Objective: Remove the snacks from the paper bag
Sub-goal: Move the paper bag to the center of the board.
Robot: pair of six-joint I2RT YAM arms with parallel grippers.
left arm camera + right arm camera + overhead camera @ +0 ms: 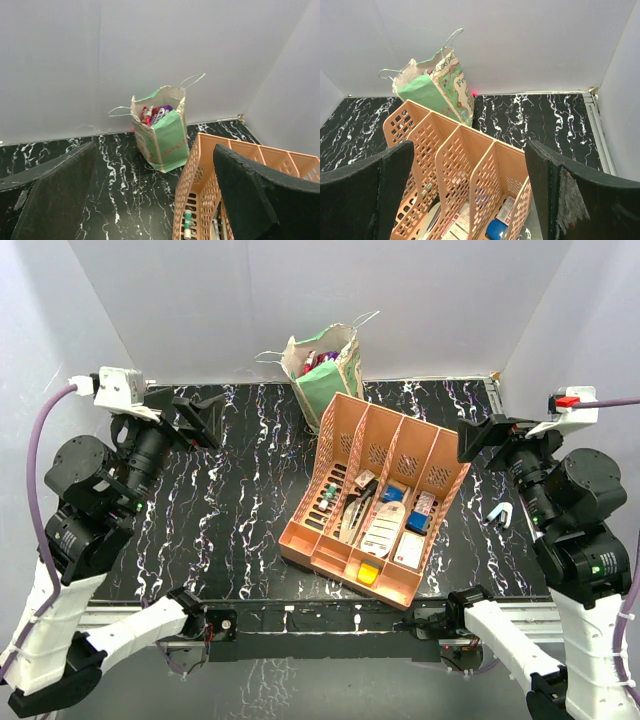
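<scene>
- Small green and beige paper bag: upright at the far edge, centre; glossy red and purple snack packets inside.
- Left gripper and right gripper: jaws spread, empty, flanking the bag, well apart from it.

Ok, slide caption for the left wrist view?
Open left gripper faces the standing paper bag, snacks visible inside, peach organiser at right.

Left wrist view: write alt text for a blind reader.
A paper bag stands upright at the back of the black marbled table, snacks showing in its open top. A peach slotted organiser sits nearer right; the open jaws of the left gripper frame the view.
</scene>
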